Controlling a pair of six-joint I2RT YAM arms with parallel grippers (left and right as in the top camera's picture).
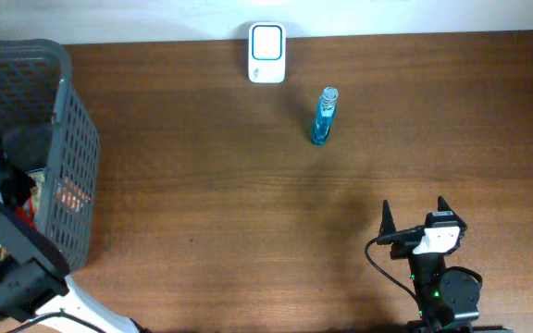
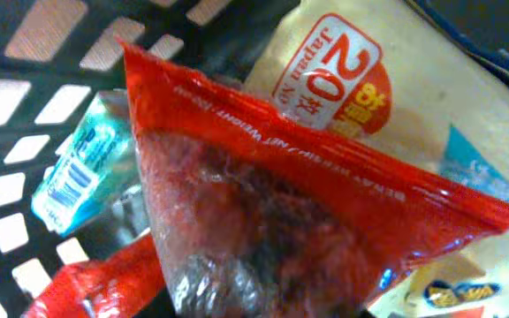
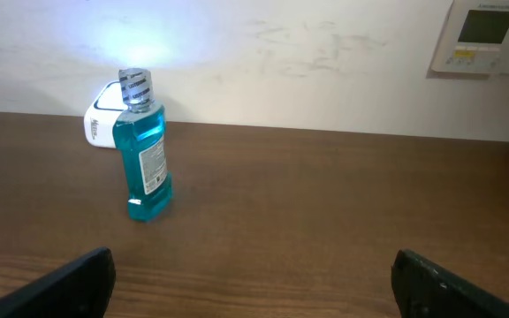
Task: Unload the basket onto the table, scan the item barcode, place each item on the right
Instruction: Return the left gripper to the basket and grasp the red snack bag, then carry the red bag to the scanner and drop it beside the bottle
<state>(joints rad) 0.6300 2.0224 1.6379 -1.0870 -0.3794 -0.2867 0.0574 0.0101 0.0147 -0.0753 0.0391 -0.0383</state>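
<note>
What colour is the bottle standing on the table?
Blue: the bottle holds clear blue liquid under a silvery cap. Best seen in the right wrist view.

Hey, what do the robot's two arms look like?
The right arm is black with a white block behind its end effector, two pointed black fingers and a looping black cable. The left arm is black and white.

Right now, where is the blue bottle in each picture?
Overhead: the blue bottle is in the upper middle, to the right of the white box.
Left wrist: not in it.
Right wrist: on the left side, standing upright, with the white box just behind it.
Shared landmark: the white box, seen in the overhead and right wrist views.
</note>
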